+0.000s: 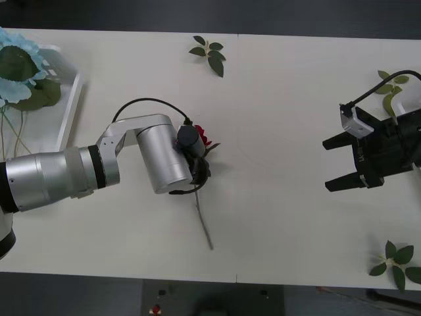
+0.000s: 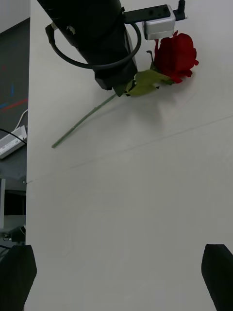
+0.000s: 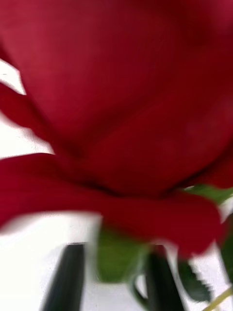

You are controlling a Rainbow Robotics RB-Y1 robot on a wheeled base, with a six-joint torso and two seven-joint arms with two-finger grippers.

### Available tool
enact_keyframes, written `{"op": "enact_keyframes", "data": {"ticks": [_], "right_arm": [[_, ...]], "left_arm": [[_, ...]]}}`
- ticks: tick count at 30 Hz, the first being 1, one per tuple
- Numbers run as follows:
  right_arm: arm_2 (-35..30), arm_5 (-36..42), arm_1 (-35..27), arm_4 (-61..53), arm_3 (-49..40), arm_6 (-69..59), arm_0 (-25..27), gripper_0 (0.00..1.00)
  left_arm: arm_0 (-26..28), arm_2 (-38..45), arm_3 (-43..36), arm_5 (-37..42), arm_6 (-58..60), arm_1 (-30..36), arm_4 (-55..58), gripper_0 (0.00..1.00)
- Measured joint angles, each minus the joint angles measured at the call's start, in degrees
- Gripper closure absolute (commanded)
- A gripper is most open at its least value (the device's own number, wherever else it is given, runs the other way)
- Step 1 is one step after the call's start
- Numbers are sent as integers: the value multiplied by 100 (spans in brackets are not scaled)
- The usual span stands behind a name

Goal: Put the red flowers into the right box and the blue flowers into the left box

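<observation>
A red flower lies near the middle of the white table, its stem running toward the front edge. My left gripper reaches in from the left and is closing on the stem just below the bloom; the left wrist view has the bloom very close, with a green leaf between the black fingers. Seen from the right wrist, the rose sits beside that gripper. Blue flowers rest in the left box at the far left. My right gripper hovers open at the right.
Loose green leaf sprigs lie at the back centre, the back right and the front right. A black cable loops over the left wrist. The table's front edge runs near the stem's end.
</observation>
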Motion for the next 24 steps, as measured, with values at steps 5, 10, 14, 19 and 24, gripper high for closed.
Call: {"op": "enact_keyframes", "data": {"ticks": [5,10,14,19,24], "right_arm": [[0,0,0,0,0,0,0,0],[0,0,0,0,0,0,0,0],[0,0,0,0,0,0,0,0],[0,0,0,0,0,0,0,0],[0,0,0,0,2,0,0,0]], "left_arm": [[0,0,0,-63,0,0,-24,100],[0,2,-1,-75,0,1,-78,100],[0,134,-169,-148,-3,93,-86,100],[0,646,-655,-379,-378,526,464,100],[0,1095,-1267,-482,-1007,1213,1154,100]]}}
